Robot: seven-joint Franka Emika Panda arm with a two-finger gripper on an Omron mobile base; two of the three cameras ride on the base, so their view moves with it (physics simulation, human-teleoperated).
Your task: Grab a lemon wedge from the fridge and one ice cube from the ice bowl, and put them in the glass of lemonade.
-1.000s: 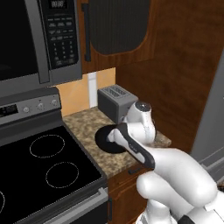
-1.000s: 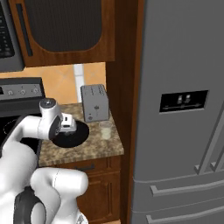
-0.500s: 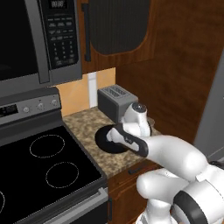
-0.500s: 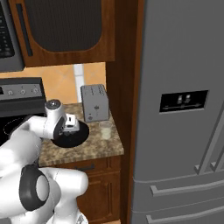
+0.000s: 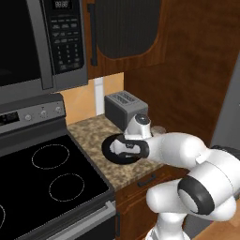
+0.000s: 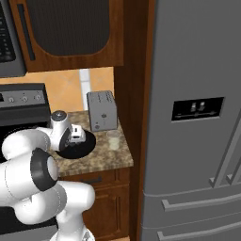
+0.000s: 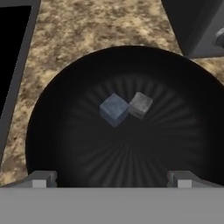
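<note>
The claw (image 7: 111,179) hovers spread wide and empty above the ice bowl (image 7: 61,148), where two ice cubes (image 7: 114,109) lie touching near its middle, on the speckled tabletop (image 7: 87,30).

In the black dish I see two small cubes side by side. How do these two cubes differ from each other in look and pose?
The bluish cube looks slightly larger and has a blue-grey tint; the grey cube is paler, plain grey. In the hand view, the bluish cube lies left of the grey cube. The bluish cube stands corner-up like a diamond, while the grey cube is only tilted a little. Both are translucent, touch each other, and rest near the middle of the dish.
</note>
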